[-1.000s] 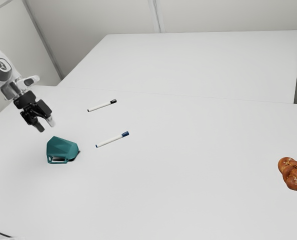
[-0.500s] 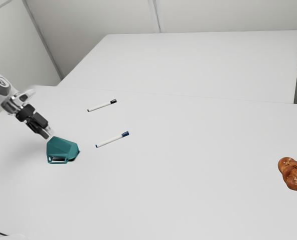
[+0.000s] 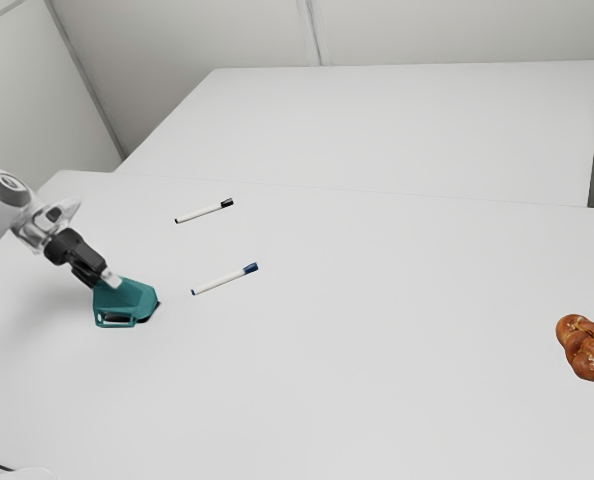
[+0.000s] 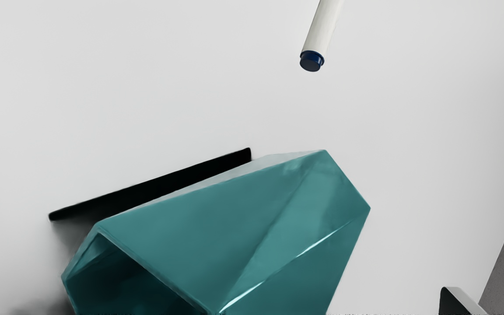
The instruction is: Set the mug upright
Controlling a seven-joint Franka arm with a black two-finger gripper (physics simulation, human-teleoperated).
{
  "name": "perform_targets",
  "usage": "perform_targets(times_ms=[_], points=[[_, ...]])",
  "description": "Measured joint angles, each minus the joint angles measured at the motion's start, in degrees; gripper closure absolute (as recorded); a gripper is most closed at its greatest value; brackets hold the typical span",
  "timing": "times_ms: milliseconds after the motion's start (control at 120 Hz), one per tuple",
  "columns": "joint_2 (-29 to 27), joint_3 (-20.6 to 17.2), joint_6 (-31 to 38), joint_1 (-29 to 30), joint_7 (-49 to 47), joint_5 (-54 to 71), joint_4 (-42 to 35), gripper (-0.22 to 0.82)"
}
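You have 1 wide lane across the desk [image 3: 397, 400], between blue-capped marker [image 3: 222, 281] and bread [image 3: 585, 348] (black-capped marker [image 3: 204, 212] blocks you nearer the far edge).

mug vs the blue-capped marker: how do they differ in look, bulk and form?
Color: the mug is teal, the blue-capped marker white with blue ends.
Bulk: the mug is wide and chunky, the marker slim.
Form: the mug is faceted with an open mouth, the marker a plain straight stick.
Shared: both lie on their sides on the table.
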Motion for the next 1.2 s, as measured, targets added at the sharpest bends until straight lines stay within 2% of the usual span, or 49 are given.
perform_targets(times_ms=[225,350,558,808,1042,1200], points=[[0.0,-0.2,-1.6,0.4,0.7,-0.3,-0.1,0.52],[-0.1,-0.3,-1.9,0.4,1.1,-0.3,0.0,0.65],[-1.6,-0.7,-1.5,-0.2,1.6,-0.1,-0.5,0.74],[-8.5,-3.1,2.8,-2.6,1.1,2.8,-5.6,0.75],[-18.7,-12.6,14.4,-3.2,-3.7,12.6,-15.6,0.78],[-22.2,-18.2,22.1,-3.2,-9.3,17.6,-20.8,0.78]])
